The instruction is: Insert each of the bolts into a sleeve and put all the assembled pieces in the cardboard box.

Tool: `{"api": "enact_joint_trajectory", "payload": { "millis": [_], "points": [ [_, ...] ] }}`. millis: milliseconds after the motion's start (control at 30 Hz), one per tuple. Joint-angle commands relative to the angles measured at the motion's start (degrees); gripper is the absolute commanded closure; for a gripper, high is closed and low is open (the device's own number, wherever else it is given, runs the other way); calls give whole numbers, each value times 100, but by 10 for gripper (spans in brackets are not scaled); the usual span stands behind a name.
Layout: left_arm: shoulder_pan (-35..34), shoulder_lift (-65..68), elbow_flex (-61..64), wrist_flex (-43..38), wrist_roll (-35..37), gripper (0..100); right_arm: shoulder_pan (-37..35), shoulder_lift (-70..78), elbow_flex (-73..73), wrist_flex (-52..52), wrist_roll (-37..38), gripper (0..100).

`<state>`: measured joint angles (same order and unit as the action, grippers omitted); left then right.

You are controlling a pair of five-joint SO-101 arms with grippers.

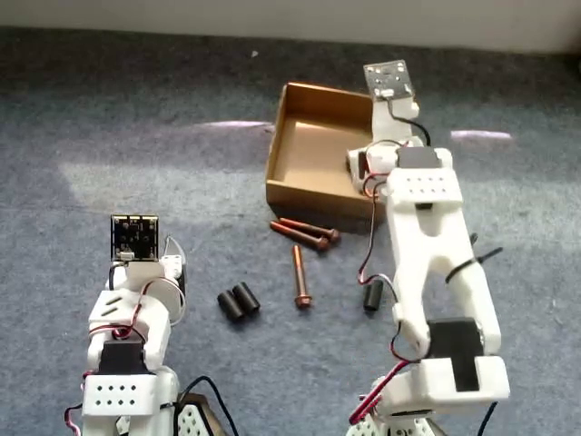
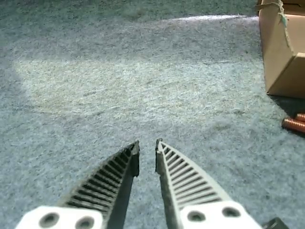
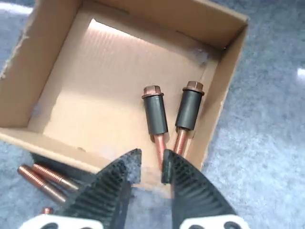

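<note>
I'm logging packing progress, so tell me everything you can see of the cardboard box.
The cardboard box is a shallow, open-topped brown tray with a ragged rim, sitting flat on the grey carpet. On its floor, two sleeved bolts lie side by side near one wall. The right gripper hangs over that wall, jaws slightly apart, with no visible contact. Three bare bolts lie just outside.
</note>
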<state>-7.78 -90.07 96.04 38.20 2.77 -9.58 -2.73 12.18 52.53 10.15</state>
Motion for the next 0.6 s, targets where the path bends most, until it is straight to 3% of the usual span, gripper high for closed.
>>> {"api": "enact_joint_trajectory", "payload": {
  "millis": [0, 267, 400, 567],
  "points": [
    [-66, -66, 163, -132, -79, 912, 40, -1112, 479, 75, 70, 973],
    [-66, -66, 163, -132, -79, 912, 57, -2844, 2369, 84, 35, 978],
    [-66, -66, 163, -132, -79, 912, 40, -3345, 3108, 576, -18, 978],
    [-66, -66, 163, -132, -79, 912, 40, -3389, 3310, 1007, -1037, 978]
  ]
}}
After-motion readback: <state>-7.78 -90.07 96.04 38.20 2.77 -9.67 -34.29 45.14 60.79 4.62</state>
